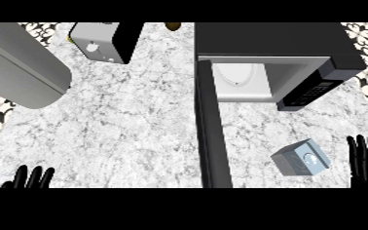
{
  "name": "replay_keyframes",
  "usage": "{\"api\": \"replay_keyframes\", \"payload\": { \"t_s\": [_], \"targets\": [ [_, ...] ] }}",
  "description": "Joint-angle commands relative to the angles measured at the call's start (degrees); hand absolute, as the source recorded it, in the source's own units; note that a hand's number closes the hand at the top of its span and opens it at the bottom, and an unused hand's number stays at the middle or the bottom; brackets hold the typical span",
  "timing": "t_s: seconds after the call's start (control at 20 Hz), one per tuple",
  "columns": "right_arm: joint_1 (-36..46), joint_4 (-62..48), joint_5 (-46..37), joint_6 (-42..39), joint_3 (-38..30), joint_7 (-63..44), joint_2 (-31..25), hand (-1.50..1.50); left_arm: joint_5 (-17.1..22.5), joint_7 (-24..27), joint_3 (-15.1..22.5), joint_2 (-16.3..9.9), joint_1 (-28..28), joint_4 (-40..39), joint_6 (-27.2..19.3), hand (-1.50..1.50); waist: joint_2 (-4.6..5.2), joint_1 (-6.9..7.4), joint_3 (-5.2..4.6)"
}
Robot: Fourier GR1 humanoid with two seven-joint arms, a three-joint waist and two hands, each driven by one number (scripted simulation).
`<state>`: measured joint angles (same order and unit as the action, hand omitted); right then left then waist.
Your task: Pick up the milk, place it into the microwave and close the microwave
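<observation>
Both of my robot hands rest at the lower edge, fingers straight and spread: my left robot hand (28, 178) at the corner, my right robot hand (357, 158) just beside the milk (300, 159). That carton sits on the marble counter (129, 122), right of the microwave's open door (212, 131). Farther back, the microwave (277, 53) shows its pale interior, a toaster (106, 41) to its left.

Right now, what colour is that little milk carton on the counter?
Pale grey-blue, with a white round mark; the head view shows the milk carton.

Milk carton (301, 159) before open microwave (277, 53), right of door (212, 131).
</observation>
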<state>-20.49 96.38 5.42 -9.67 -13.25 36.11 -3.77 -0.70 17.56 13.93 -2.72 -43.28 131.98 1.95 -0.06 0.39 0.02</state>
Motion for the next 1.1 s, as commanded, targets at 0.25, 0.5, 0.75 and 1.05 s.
{"api": "replay_keyframes", "payload": {
  "t_s": [0.25,0.5,0.75,1.05],
  "targets": [
    [2.79,-10.95,-0.36,-4.60,-2.95,3.87,-4.43,-1.50,-1.56,8.16,2.41,0.52,-4.02,-4.22,0.17,-1.50,-0.07,0.05,-0.03],
    [6.93,-22.84,-6.30,-3.24,-1.52,12.17,-4.19,-1.50,1.13,2.42,-0.58,-0.41,-0.22,-1.70,-0.95,-1.50,0.06,-0.08,0.00],
    [11.42,-29.50,-4.88,-3.05,-4.88,11.68,-7.02,-1.50,5.50,2.07,-3.31,-2.64,-1.94,0.16,1.05,-1.50,0.02,0.01,-0.01],
    [16.84,-43.24,-6.70,-3.72,-5.27,18.27,-8.74,-1.50,0.82,4.09,1.16,-1.14,-3.42,-1.32,-0.35,-1.50,0.02,0.15,0.01]
  ]
}}
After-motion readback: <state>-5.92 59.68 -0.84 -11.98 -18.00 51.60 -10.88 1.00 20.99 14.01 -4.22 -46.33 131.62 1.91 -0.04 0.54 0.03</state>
